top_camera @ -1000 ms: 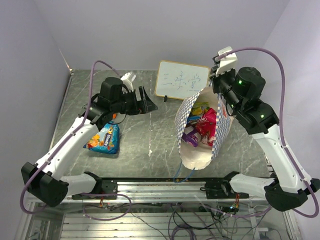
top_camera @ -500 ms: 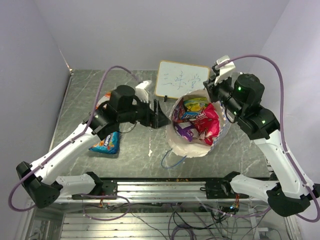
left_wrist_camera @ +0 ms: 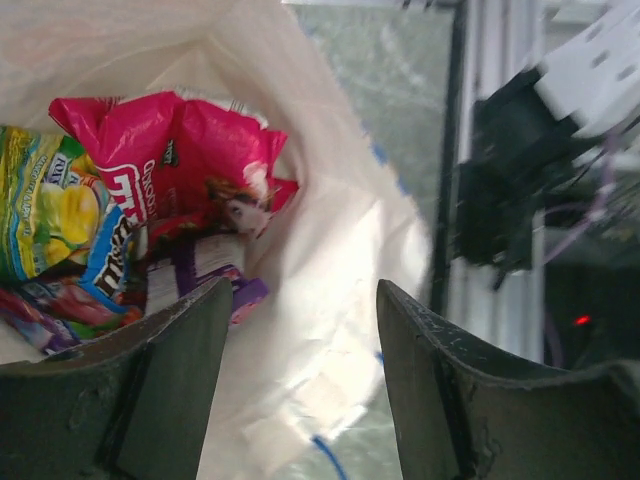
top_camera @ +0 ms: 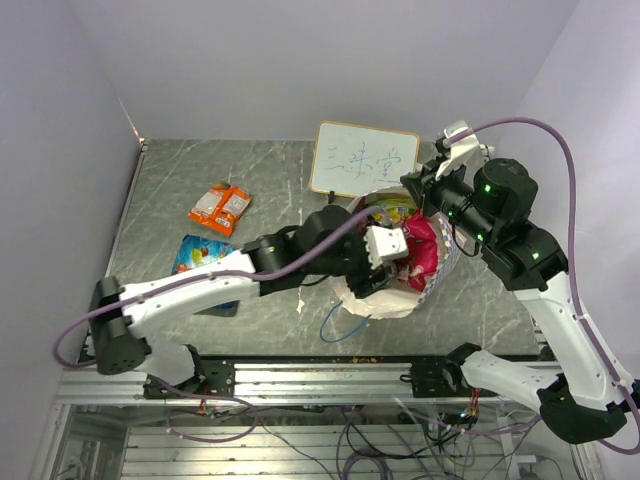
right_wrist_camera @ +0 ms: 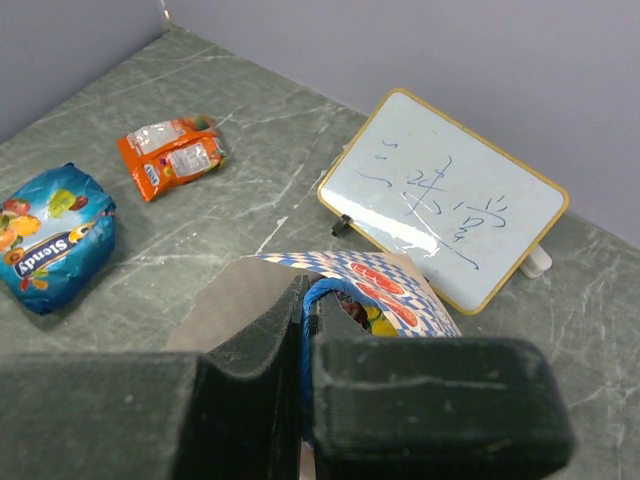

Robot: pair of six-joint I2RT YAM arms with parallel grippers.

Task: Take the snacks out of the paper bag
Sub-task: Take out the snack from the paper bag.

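Surface: grey-green marble look, walled at the back and on both sides.

Left arm reaches across from the near left corner, wrist over the paper bag mouth. Left jaws are spread and aimed into the opening, with nothing between them. In the left wrist view the inner wall of the bag shows in the gap.

Right arm comes in from the right. Right jaws are pressed together, pinching the paper bag by a blue cord handle. In the right wrist view the blue cord runs into the closed fingers.

The bag sits right of centre on the surface, mouth open towards the top camera, held up on its far right side by the right jaws.

White signboard with blue writing stands just behind the bag, at the back.

Two snacks are out on the surface, left side, well apart from the bag:
- blue packet, partly under the left arm in the top view
- orange packet, just behind the blue one

Inside the bag:
- pink-red packet, against the right wall
- yellow-green packet, left of it
- purple packet, just past the left fingertip

Loose blue cord handle loops onto the surface in front of the bag.
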